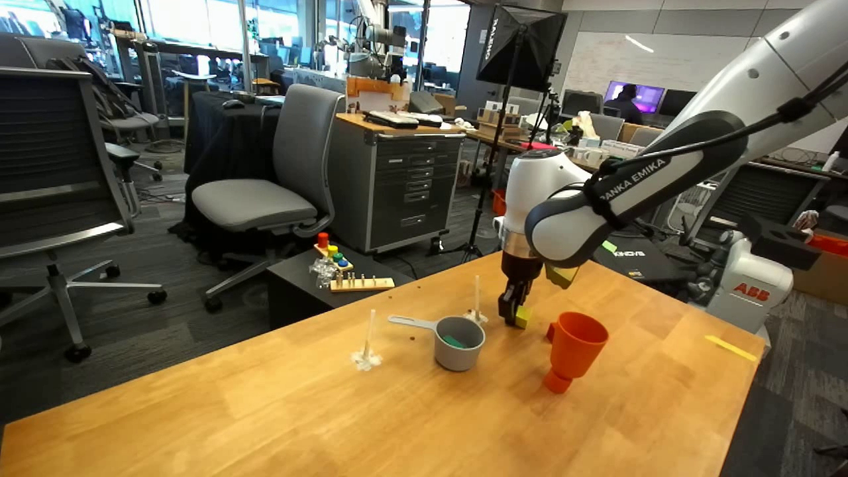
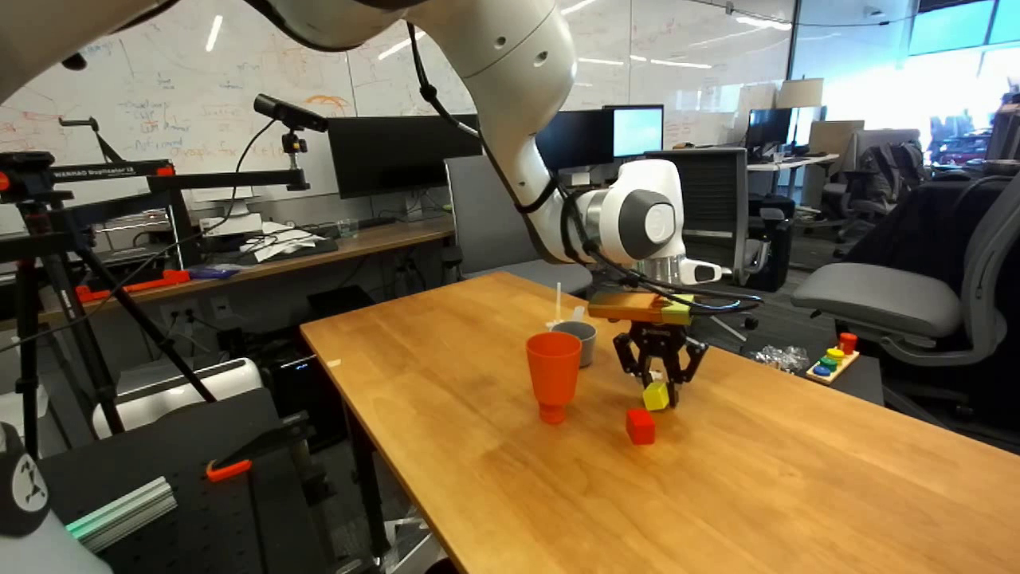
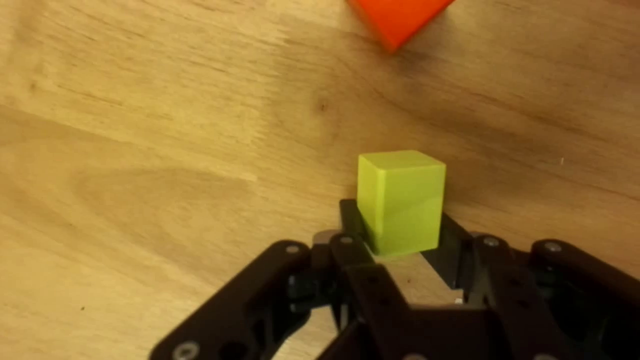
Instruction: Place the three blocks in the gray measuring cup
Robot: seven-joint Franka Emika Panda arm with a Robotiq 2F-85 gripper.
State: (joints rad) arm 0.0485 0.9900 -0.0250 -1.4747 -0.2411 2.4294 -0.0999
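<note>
The gripper grasps the yellow block, its fingers against either side; whether the block's underside meets the table is hard to make out. The block looks slightly tilted and is near the table's long edge, the one with a low black stand beyond it. In an exterior view the fingers cover part of the block, and the table's far corner is lost behind the arm.

The red block lies on the table just beside the yellow one, farther in from that edge. The wrist view cuts it off at the top, leaving one corner. In an exterior view a red patch shows at the wall of the red cup; whether it is this block or part of the cup, I cannot tell.

The gray measuring cup stands upright, its handle pointing toward the long edge; in an exterior view it is partly behind the red cup, its inside out of sight. The green block is in it: in an exterior view only a green patch shows past the rim, its shape unclear. A yellow strip lies at a corner of the table.
</note>
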